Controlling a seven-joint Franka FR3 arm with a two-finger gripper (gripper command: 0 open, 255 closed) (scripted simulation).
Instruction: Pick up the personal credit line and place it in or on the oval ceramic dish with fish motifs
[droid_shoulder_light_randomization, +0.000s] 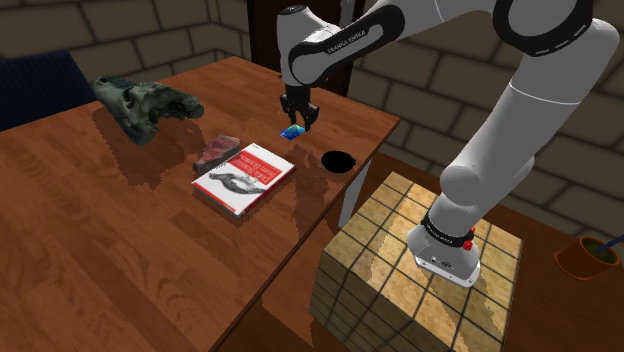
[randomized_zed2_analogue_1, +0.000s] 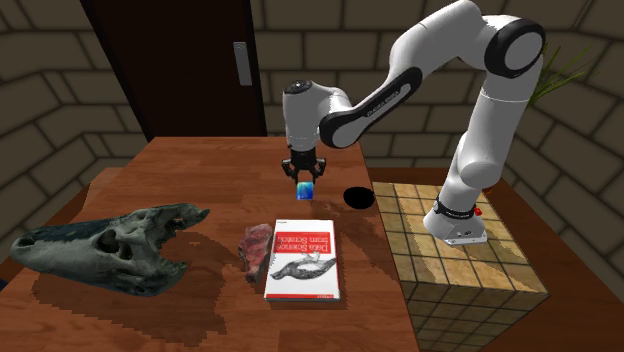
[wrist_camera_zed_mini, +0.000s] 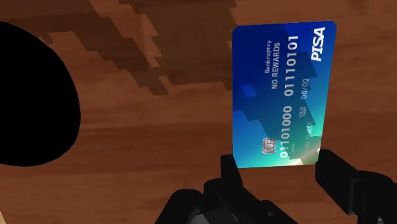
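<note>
Blue credit card (wrist_camera_zed_mini: 280, 95) gripped across its width near one short end, between black fingers of gripper (wrist_camera_zed_mini: 280, 167) closed only to card's width; raised just above wooden table (droid_shoulder_light_randomization: 100, 230), printed face toward wrist camera. End grip probably chosen to leave rest of card free for laying down. Legible on face: "PISA", "Bank ruptcy", "NO REWARDS", "01101000 01110101", "00/00". Flat black oval (droid_shoulder_light_randomization: 339, 160), apparently the dish, near card by table edge. Farther off: red-and-white book (droid_shoulder_light_randomization: 245, 178), title "Data Science from Scratch"; reddish lump (droid_shoulder_light_randomization: 217, 150); dark skull (droid_shoulder_light_randomization: 145, 103)

Blue card (wrist_camera_zed_mini: 280, 95), white print; red-and-white book (randomized_zed2_analogue_1: 303, 262); seemingly black dish (randomized_zed2_analogue_1: 359, 197).
</note>
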